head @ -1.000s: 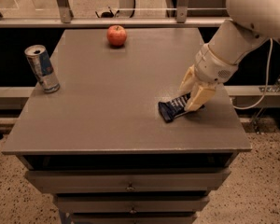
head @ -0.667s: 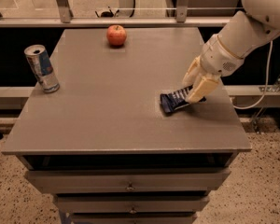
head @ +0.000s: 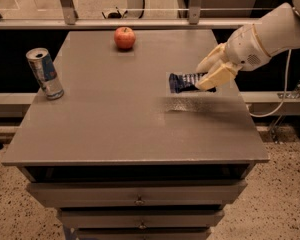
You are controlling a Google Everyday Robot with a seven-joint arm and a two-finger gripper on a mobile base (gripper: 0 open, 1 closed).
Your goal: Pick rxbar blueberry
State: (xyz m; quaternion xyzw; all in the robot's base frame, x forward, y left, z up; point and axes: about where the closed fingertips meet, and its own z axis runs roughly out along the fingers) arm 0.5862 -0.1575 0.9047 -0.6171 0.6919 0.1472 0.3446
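The gripper (head: 206, 77) hangs over the right side of the tabletop (head: 115, 129). Its fingers (head: 216, 78) pinch one end of the rxbar blueberry (head: 182, 82). The bar sticks out flat toward the middle, just above the tabletop.

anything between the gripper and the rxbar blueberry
Nothing visible. The gripper is shut on the right end of the rxbar blueberry, which appears lifted above the table on its right side. The can and apple sit well to the left.
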